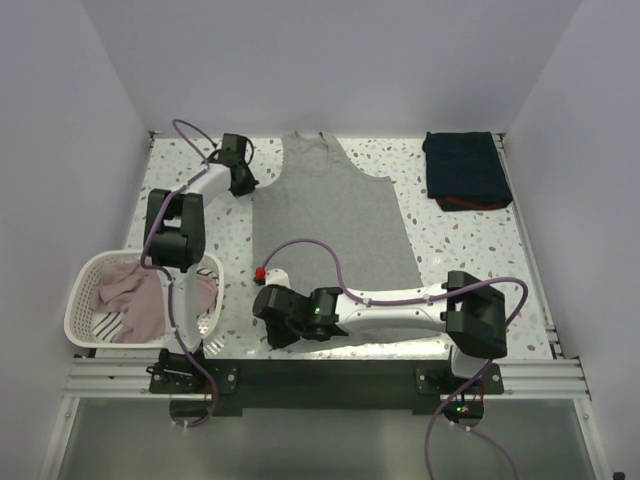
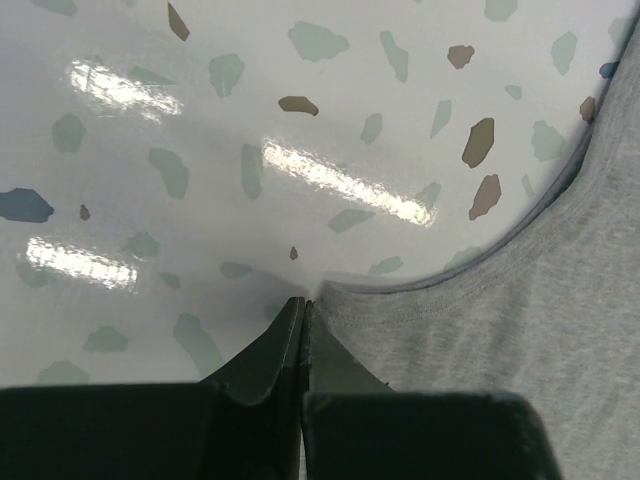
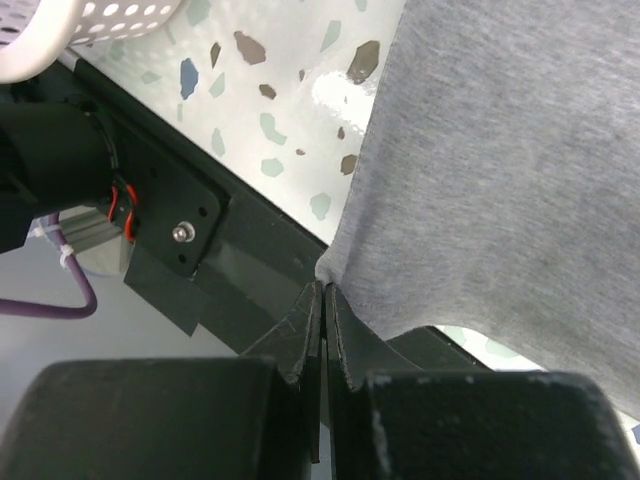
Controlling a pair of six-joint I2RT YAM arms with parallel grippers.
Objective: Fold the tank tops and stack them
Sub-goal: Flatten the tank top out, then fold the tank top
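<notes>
**A:** Grey jersey-knit tank top (image 1: 335, 215), spread flat in the middle of the speckled terrazzo counter (image 1: 470, 260). Runs long from 6 to 12 o'clock, straps at 12, hem at 6.

**B:** And the left fingers (image 2: 268, 355)?

**A:** Pressed fully together, pinching the bound edge of the armhole on the 9 o'clock side, up toward 11. Cloth spreading off to 3 o'clock from the tips, bare counter at 9.

**B:** Right fingers (image 3: 298, 335)?

**A:** Clamped tight as well, on the hem corner at about 7 o'clock. Corner apparently raised a little off the counter. Rest of the cloth away toward 1 to 3 o'clock from there.

**B:** So both on the same long edge.

**A:** Yes, the 9 o'clock edge, one near each end. Probably calls for carrying that edge across toward 3 o'clock, with the fold line parallel to the 6-to-12 axis. Needs both ends travelling together, or risks a skewed crease.

**B:** Anything else for the stack?

**A:** Folded navy tank top with dark red trim (image 1: 465, 170) at 1 o'clock, in the far corner, well apart from the grey one. Pale pinkish tops (image 1: 135, 300) heaped in the white slotted plastic basket (image 1: 85, 275) at 8 o'clock, not yet folded.
</notes>
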